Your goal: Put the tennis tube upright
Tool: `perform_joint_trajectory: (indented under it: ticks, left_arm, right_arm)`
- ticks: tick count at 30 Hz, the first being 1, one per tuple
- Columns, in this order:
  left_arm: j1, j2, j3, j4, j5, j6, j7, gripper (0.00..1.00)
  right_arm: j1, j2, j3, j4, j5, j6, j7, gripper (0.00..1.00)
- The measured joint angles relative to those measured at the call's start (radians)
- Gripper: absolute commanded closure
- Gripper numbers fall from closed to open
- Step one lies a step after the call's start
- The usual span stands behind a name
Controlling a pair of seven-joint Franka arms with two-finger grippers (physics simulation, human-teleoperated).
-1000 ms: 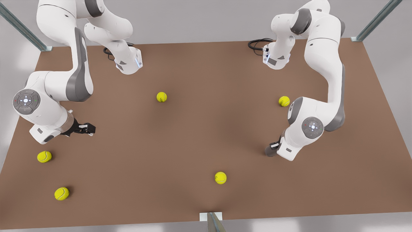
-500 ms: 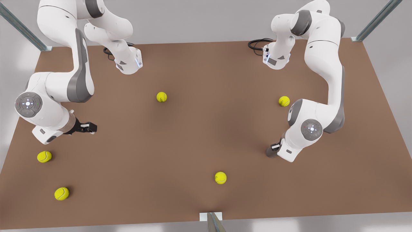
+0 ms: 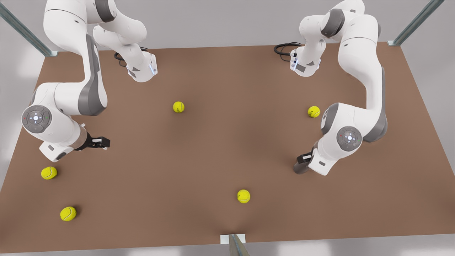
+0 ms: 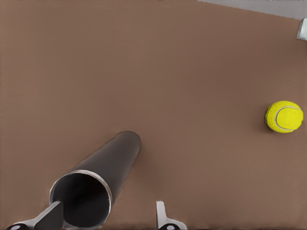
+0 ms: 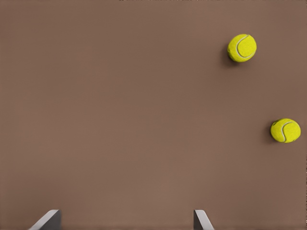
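no readable text — no labels, numbers

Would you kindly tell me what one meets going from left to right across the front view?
Leftmost ball, near-corner ball, right gripper, far-middle ball, near-middle ball, tennis tube, rightmost ball.

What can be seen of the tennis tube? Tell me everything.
The tennis tube is a smooth, dark grey, metallic-looking cylinder; its open, hollow end has a lighter rim. That end sits between the open left claw's fingers, close against one; contact is unclear. The other end reaches toward the brown table. Whether it lies flat or leans cannot be told.
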Motion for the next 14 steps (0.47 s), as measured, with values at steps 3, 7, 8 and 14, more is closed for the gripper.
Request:
perform_joint_trajectory:
  ticks: [3, 7, 8, 14]
  left_arm:
    - [0.008, -0.09, -0.005, 0.076, -0.005, -0.106, 0.081, 0.0]
    - [0.055, -0.283, 0.175, -0.019, -0.027, -0.269, 0.509, 0.0]
    - [0.064, -0.441, 0.198, -0.276, -0.054, -0.098, 0.515, 0.0]
    - [0.062, -0.507, 0.19, -0.377, -0.116, -0.044, 0.511, 0.0]
  right_arm:
    - [-0.001, 0.001, 0.0, 0.0, 0.0, 0.002, 0.0, 0.0]
    - [0.001, 0.009, 0.0, 0.0, 0.001, 0.002, 0.0, 0.0]
    - [0.001, 0.01, 0.0, 0.004, 0.002, 0.002, 0.0, 0.0]
    - [-0.002, 0.013, 0.0, 0.014, 0.0, 0.001, -0.002, 0.0]
